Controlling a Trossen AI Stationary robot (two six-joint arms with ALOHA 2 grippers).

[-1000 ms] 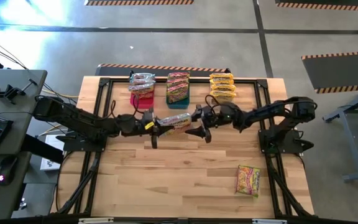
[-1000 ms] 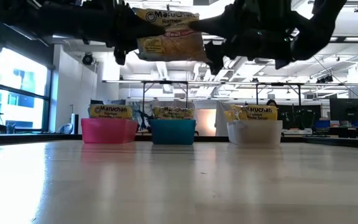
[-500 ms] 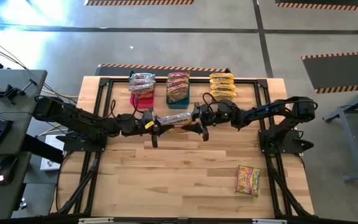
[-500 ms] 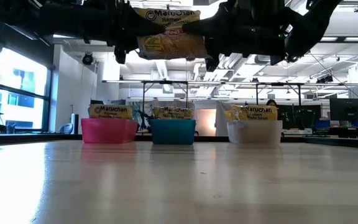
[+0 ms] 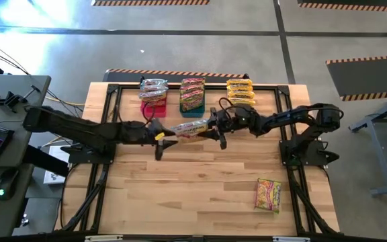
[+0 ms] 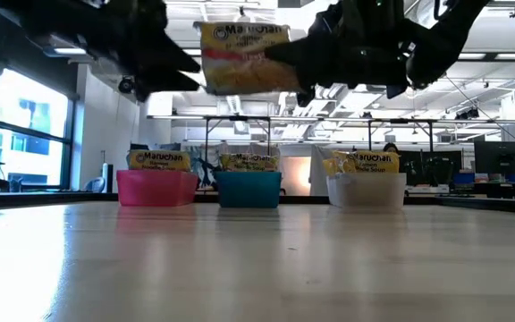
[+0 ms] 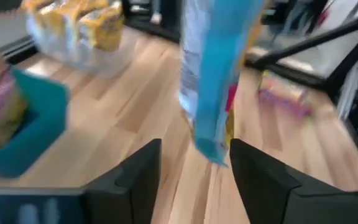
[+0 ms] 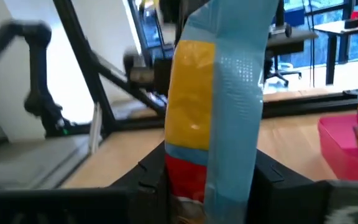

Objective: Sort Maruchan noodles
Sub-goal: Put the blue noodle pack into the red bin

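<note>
A yellow Maruchan noodle packet (image 6: pixel 244 58) hangs in the air above the middle of the table, in front of the bins. My right gripper (image 5: pixel 213 128) is shut on the end of it that faces the table's right. My left gripper (image 5: pixel 161 136) stands open just to the packet's left. In the left wrist view the packet's lower corner (image 7: pixel 213 152) shows between my left gripper's spread fingers (image 7: pixel 138 180), and I see no touch. More noodle packets fill the three bins at the far edge. My right gripper pinches the packet's right-hand end (image 8: pixel 213 155) between its two fingers (image 8: pixel 151 180), one on each flat face. The fingers come in about level from the table's right. The packet stands on edge, lifted clear of the table.
A pink bin (image 5: pixel 153 107), a blue bin (image 5: pixel 192 109) and a clear bin (image 5: pixel 240 102) stand in a row at the far edge, each holding packets. One loose packet (image 5: pixel 268 194) lies near the table's right front. The table's near half is bare wood.
My left gripper has opened, let go of the packet and drawn back toward the table's left edge. My right gripper has shut on the packet's other end. The packet has stayed aloft at about the same place.
</note>
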